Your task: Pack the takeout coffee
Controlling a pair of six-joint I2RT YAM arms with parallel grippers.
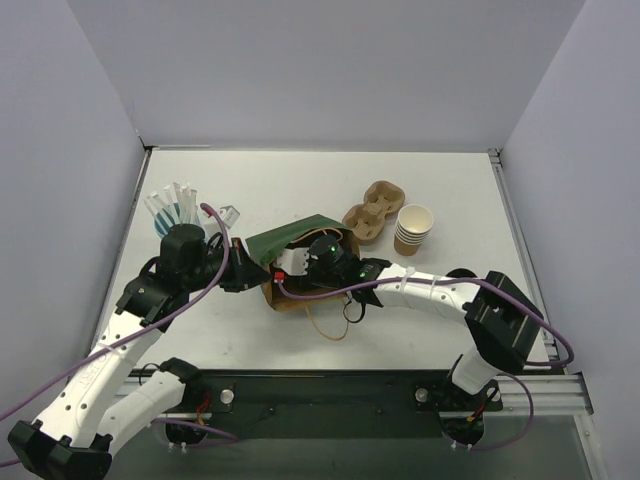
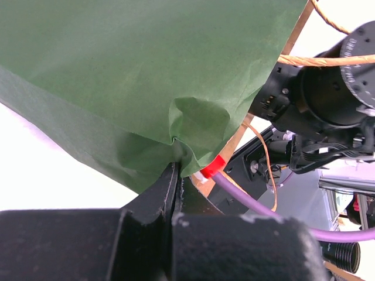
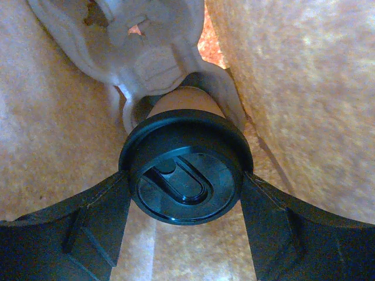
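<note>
A green paper bag (image 1: 297,233) with a brown inside stands upright at the table's middle. My left gripper (image 2: 177,175) is shut on a crumpled fold of the bag's green wall (image 2: 146,76) and holds it up. In the top view my right wrist (image 1: 330,262) reaches into the bag's mouth, its fingers hidden inside. The right wrist view shows the takeout coffee (image 3: 186,172), black lid facing the camera, between my right gripper's (image 3: 186,196) fingers (image 3: 88,225), which press the lid's rim on both sides. A pale pulp cup carrier (image 3: 146,52) sits just beyond it inside the bag.
A stack of unlidded tan cups (image 1: 413,230) and a brown pulp carrier (image 1: 372,212) stand right of the bag. A blue holder of white sticks (image 1: 172,210) is at the left. The bag's twine handle (image 1: 330,322) trails toward the near edge.
</note>
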